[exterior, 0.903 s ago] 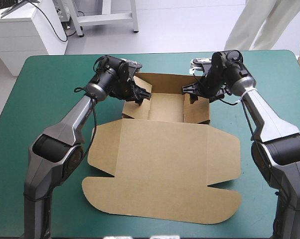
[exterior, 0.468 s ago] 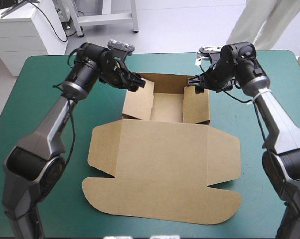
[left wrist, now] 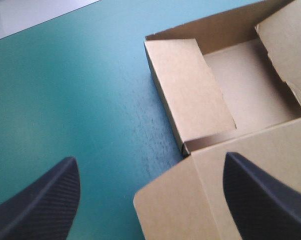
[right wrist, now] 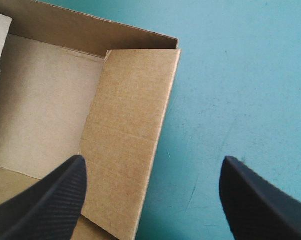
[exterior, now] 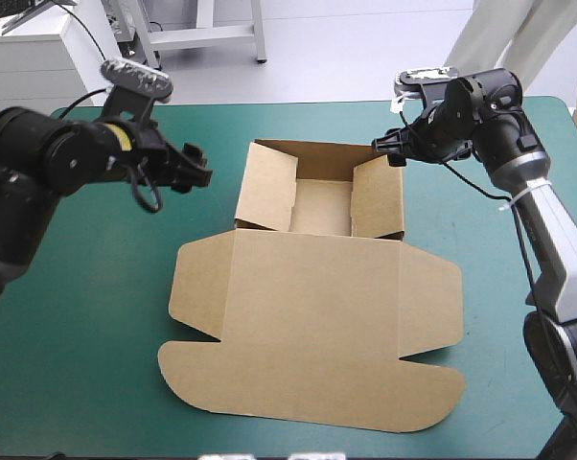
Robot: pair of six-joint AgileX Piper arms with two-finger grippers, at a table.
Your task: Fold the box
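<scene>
Now that both arms have pulled back from the box [exterior: 319,206], its side walls stand unaided, where just before the pincers were down in the tray pressing on them; the left pincer [exterior: 197,168] has swung well clear to the box's left, spread wide and holding nothing; the right pincer [exterior: 389,151] hovers just off the box's far right corner, likewise spread and empty; the box sits in the middle of the tabletop [exterior: 87,287], with its lid [exterior: 317,326] lying flat on the near side; the left wall [exterior: 267,192] seems to lean inward slightly, and the right wall [exterior: 378,196] leans inward too; I judge the wall-tucking not done yet, with that lean worth checking.
</scene>
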